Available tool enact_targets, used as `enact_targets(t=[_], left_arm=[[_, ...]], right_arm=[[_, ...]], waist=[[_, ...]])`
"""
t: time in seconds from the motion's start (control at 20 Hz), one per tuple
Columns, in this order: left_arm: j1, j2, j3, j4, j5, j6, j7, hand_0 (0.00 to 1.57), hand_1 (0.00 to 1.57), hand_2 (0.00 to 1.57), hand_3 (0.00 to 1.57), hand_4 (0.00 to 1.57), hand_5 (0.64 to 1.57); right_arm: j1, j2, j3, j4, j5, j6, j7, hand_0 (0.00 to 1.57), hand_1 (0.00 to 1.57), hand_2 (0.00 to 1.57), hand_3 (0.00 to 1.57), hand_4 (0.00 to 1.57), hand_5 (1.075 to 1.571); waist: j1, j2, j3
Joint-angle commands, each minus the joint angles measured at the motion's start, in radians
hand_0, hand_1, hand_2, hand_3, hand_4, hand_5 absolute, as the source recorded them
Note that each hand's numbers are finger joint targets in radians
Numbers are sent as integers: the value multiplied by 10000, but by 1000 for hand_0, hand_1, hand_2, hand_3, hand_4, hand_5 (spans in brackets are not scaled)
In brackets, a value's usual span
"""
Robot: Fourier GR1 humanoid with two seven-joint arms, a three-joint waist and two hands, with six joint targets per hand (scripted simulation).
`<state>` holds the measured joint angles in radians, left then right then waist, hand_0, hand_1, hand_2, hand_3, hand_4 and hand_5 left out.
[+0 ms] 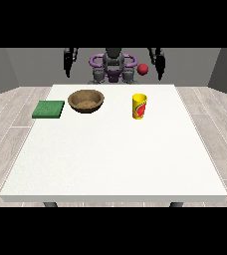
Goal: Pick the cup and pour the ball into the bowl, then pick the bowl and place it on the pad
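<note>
Front view shows a white surface [110, 154] with the robot small at 12 o'clock, facing the camera. Both arms hang raised at the robot's sides, behind the far edge and well apart from everything on the surface. The robot hand at the view's left [68, 62] and the robot hand at the view's right [159, 63] hold nothing; whether their fingers are spread or curled cannot be told.

A yellow cup [139, 106] with a red mark stands upright, toward 1 o'clock from the surface's middle. A brown bowl [86, 101] sits at about 11 o'clock, well apart from the cup. A flat green pad [49, 109] lies just beside the bowl, toward 10 o'clock, near the left edge. A red ball [143, 69] shows above and behind the cup, near the hand at the view's right; it is not inside the cup, and what it rests on cannot be told.

Judging by look, the cup is light, stiff and smooth-sided, so likely to slip or tip; a hold around its middle from the side seems safest, leaving the mouth free for pouring. The bowl appears rigid and wider, best taken by pinching its rim. No step has started yet.
</note>
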<state>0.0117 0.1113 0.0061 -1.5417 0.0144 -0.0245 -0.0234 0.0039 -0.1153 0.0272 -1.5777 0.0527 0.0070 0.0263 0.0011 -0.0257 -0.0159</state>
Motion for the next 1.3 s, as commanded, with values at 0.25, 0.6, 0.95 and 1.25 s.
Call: enact_targets(t=[0.25, 0.6, 0.95, 1.25], left_arm=[[-256, 493, 182, -1073, 129, -57, 1068, 0, 0, 0, 0, 0, 1470], [-123, -1096, -926, -548, 266, 1490, -1911, 0, 0, 0, 0, 0, 1472], [-2147, -931, 60, 1040, -5, 1746, -2948, 0, 0, 0, 0, 0, 1459], [-3752, -897, 517, 2548, -277, 2202, -3801, 0, 0, 0, 0, 0, 1448]], right_arm=[[-306, -383, -204, -1154, -213, 91, 988, 0, 0, 0, 0, 120, 1563], [284, -513, -2252, 1599, -2597, 1937, -3260, 0, 0, 0, 0, 0, 1560], [-545, -832, -2319, 2734, -2355, 2642, -4559, 0, 0, 0, 0, 0, 1560], [-1860, -782, -2434, 3917, -2146, 2572, -5664, 0, 0, 0, 0, 0, 1551]], waist=[[-5, -2799, 174], [49, 150, 162], [-425, 1231, 161], [-552, 2456, 162]])
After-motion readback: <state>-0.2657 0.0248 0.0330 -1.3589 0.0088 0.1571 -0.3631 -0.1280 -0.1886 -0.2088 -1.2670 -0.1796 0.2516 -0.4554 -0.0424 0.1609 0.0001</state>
